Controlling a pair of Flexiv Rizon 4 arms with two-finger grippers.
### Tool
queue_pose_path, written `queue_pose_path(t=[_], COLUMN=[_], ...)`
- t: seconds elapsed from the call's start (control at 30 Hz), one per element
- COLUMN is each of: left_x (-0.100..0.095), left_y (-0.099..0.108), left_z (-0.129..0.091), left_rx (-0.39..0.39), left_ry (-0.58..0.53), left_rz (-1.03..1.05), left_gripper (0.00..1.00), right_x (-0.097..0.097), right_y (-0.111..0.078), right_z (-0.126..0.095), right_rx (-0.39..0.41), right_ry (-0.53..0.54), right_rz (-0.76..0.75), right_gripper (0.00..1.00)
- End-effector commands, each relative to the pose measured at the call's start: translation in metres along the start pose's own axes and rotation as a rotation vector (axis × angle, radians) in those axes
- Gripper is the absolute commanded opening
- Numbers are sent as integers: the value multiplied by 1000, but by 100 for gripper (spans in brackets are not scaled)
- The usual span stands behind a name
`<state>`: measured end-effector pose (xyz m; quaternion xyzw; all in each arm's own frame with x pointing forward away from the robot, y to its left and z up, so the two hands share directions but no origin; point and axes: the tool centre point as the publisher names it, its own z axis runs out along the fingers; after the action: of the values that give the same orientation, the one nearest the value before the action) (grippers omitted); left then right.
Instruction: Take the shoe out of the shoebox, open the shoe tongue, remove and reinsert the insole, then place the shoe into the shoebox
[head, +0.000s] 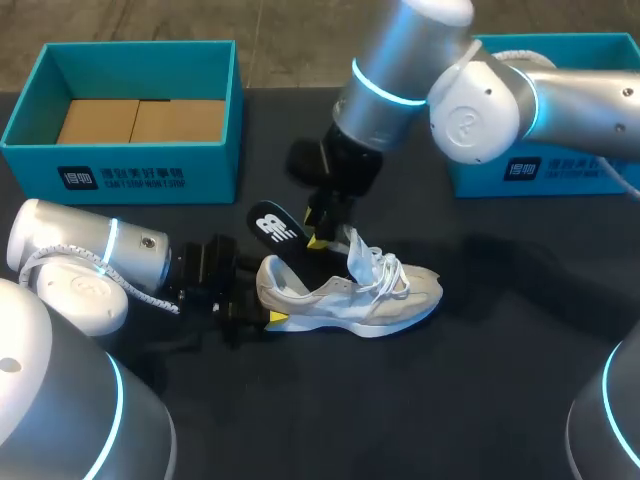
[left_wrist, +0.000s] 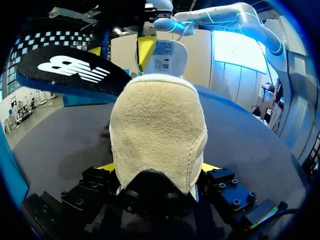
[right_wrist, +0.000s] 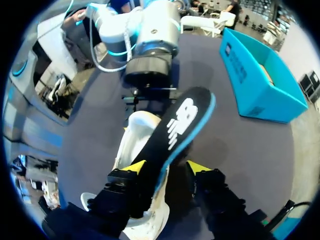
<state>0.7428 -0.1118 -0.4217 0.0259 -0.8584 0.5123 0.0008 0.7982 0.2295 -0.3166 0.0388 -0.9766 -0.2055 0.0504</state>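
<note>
Near two shoeboxes (head: 120, 170) (head: 545, 172), left hand (left_wrist: 157, 169) clamps one shoe (head: 350, 295); right hand (right_wrist: 165, 167) pinches one insole (head: 278, 228).

Note for you: in the head view the lower end of the insole (head: 275, 228) is hidden behind the right gripper (head: 320, 236), and the right-hand shoebox (head: 520, 172) runs off-frame.

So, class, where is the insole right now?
Head view, mid-table: the insole angles up over the heel end of the shoe, between the fingers of the right end effector, in front of the left shoebox.
</note>
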Motion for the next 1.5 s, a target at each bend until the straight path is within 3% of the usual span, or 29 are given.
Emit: queue_pose_path(t=[0.03, 0.1, 0.13, 0.17, 0.27, 0.37, 0.4, 0.43, 1.07, 1.23, 1.5], left_x=[-1, -1, -1, -1, -1, -1, -1, -1, -1, -1, -1], left_y=[2, 2, 2, 2, 2, 2, 2, 2, 2, 2, 2], left_z=[0, 0, 0, 0, 0, 0, 0, 0, 0, 0, 0], left_rx=[-4, -4, -4, -4, -4, -4, -4, -4, -4, -4, -4], left_ry=[2, 2, 2, 2, 2, 2, 2, 2, 2, 2, 2], left_rz=[0, 0, 0, 0, 0, 0, 0, 0, 0, 0, 0], left_gripper=[0, 0, 0, 0, 0, 0, 0, 0, 0, 0, 0], right_x=[0, 0, 0, 0, 1, 1, 1, 1, 0, 0, -2], right_y=[-6, -7, -7, -7, -5, -1, 0, 1, 3, 5, 14], right_z=[2, 0, -1, -3, -7, -11, -13, -14, -19, -21, -17], right_rx=[-60, -87, -101, -121, -190, -219, -222, -218, -205, -240, -270], right_ry=[-32, -58, -72, -88, -123, -142, -144, -143, -163, -98, -22], right_rz=[37, 74, 93, 102, 147, 179, 183, 181, 186, 305, 373], right_gripper=[55, 50, 53, 62, 63, 71, 78, 100, 100, 100, 100])
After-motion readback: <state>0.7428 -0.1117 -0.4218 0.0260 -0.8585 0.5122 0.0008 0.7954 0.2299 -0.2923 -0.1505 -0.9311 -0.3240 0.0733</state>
